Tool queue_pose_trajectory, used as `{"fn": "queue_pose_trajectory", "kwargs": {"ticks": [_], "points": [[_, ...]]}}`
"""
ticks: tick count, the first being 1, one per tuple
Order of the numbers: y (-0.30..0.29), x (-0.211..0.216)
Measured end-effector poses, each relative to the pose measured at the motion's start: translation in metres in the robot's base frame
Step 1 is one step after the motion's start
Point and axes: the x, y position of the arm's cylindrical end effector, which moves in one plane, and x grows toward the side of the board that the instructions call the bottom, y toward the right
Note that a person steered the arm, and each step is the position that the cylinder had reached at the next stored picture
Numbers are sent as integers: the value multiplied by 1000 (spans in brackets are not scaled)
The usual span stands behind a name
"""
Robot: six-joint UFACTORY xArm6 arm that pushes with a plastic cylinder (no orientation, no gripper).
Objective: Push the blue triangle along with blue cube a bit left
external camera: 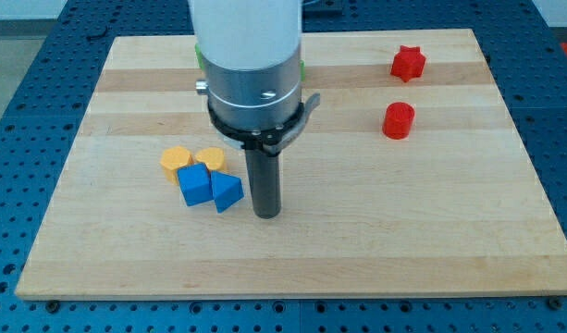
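The blue triangle [227, 191] and the blue cube [196, 185] lie side by side, touching, on the wooden board [357, 250], left of centre. The cube is on the view's left of the triangle. My tip [266, 214] rests on the board just to the view's right of the blue triangle, with a small gap between them. The arm's white and grey body [249, 65] hangs above it.
Two yellow blocks [176, 160] [210, 158] sit right behind the blue pair, touching them. A red star-shaped block [407, 63] and a red cylinder [398, 121] stand at the upper right. A green block [199, 61] is mostly hidden behind the arm.
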Motion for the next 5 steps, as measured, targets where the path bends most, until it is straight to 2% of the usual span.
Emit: {"fn": "queue_pose_trajectory", "kwargs": {"ticks": [5], "points": [[-49,-16]]}}
